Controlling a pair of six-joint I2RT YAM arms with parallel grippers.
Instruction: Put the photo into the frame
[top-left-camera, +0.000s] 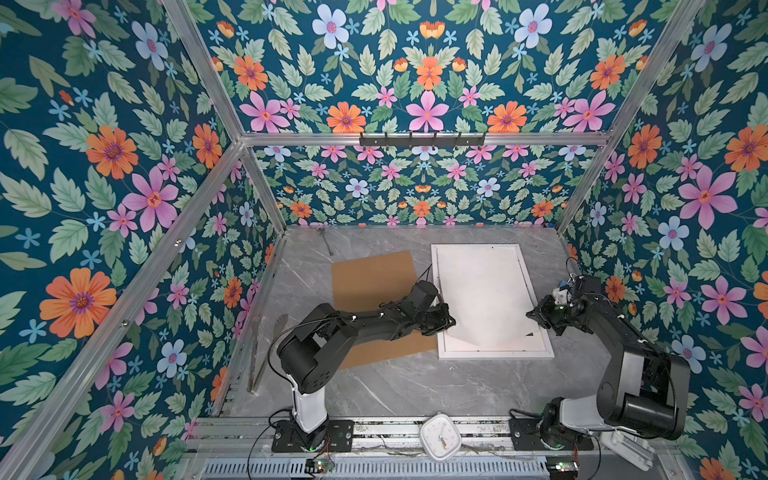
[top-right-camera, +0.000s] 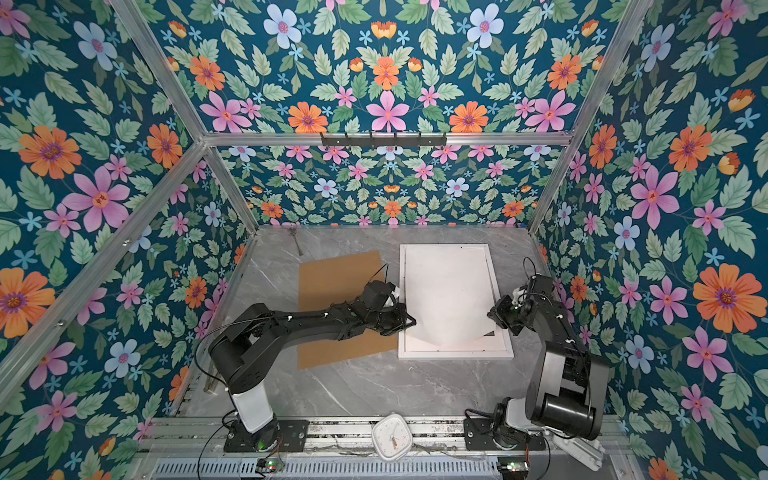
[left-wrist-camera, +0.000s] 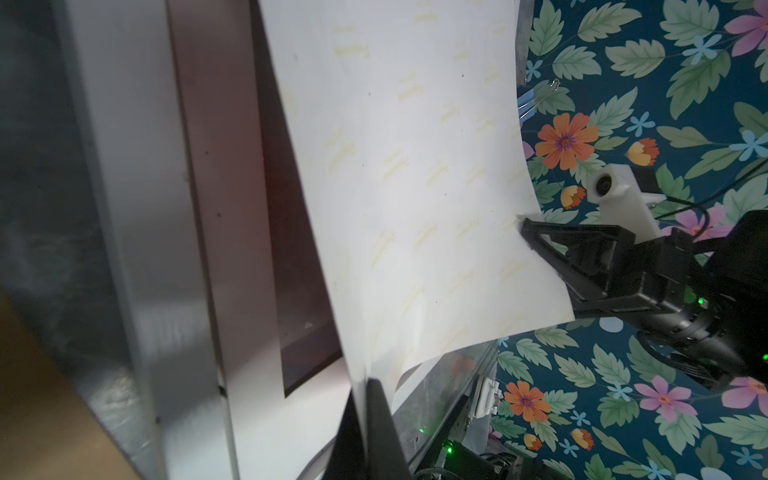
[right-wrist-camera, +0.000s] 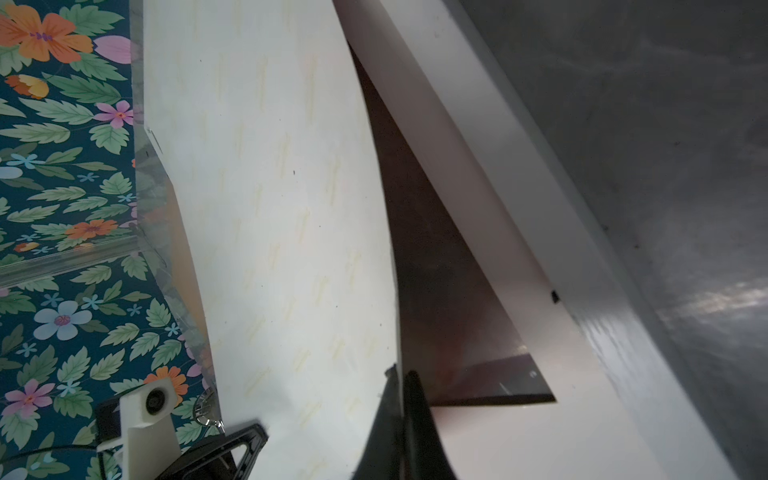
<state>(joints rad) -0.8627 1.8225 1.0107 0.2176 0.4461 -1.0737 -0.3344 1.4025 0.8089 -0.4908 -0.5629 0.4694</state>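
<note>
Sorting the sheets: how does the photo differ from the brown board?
The photo shows a white back; the brown board is plain tan. The photo bows up at its near end, pinched at both side edges by the left gripper and right gripper, over the frame; the brown board lies flat on the table beside it. Both are rectangular sheets.

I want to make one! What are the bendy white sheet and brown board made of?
The photo looks like thin photo paper: it curls, its matte white back faintly printed. The brown board seems cardboard or fibreboard: flat, dull, stiff-looking.
</note>
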